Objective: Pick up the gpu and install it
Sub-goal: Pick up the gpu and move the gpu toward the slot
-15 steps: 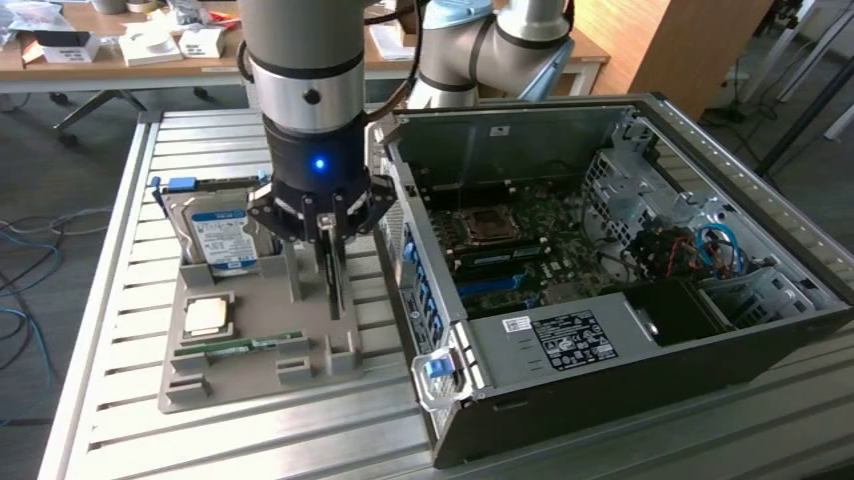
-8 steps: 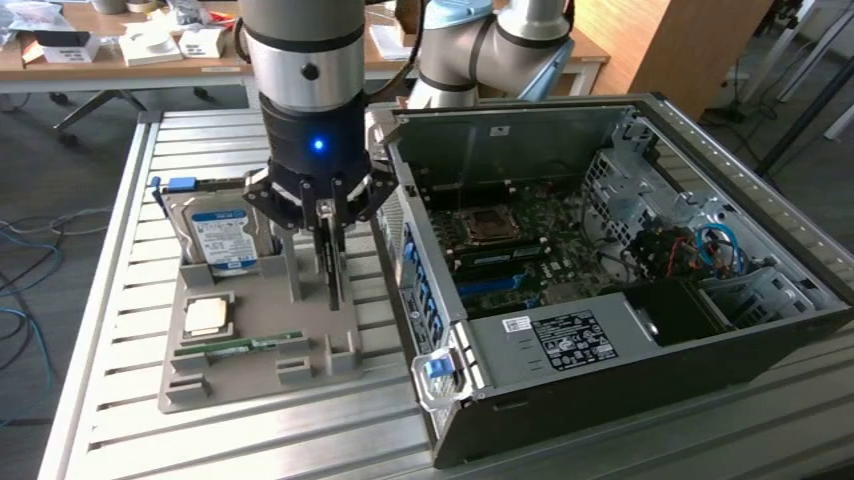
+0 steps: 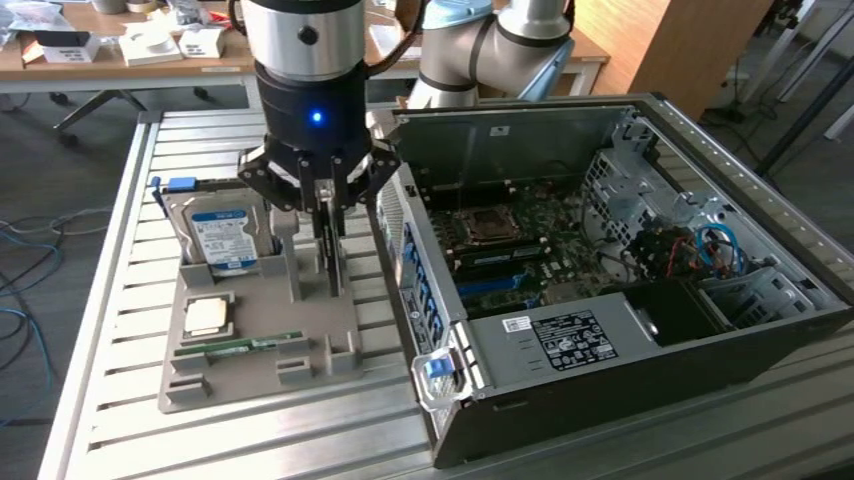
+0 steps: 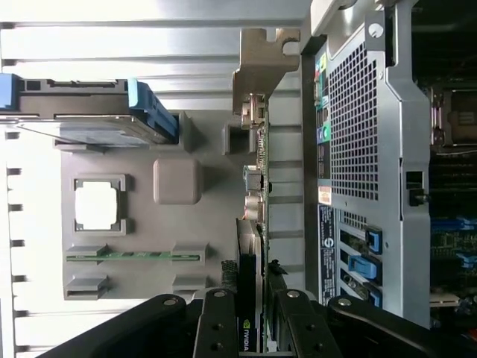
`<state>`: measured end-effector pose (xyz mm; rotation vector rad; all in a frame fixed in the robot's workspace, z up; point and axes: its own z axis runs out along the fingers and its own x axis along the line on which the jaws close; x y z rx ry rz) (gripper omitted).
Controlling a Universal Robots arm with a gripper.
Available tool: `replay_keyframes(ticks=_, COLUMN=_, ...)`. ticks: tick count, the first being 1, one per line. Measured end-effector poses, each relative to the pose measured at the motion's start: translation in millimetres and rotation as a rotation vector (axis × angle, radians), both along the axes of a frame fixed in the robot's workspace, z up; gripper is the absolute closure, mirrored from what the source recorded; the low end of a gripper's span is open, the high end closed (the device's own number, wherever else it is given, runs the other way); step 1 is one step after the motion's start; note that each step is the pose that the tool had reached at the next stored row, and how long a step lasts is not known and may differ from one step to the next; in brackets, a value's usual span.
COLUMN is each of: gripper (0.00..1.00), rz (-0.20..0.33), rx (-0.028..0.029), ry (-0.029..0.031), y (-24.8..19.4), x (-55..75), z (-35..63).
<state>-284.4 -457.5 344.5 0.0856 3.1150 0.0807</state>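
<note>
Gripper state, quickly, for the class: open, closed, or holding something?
Gripper: closed on the gpu, which hangs above the grey holder tray.

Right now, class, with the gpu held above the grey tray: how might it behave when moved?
The gpu is probably stiff: a rigid board with a metal bracket. Now out of its slot, it would likely tip sideways if stood on its thin edge. Its exposed components look fragile under a hard squeeze.
</note>
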Motion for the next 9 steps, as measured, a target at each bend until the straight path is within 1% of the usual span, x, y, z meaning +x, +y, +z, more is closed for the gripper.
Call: replay_keyframes(ticks=9, gripper=0.74, rz=0.000, rx=0.0040, ry=0.0000, y=0.0, x=0.6, z=19.1)
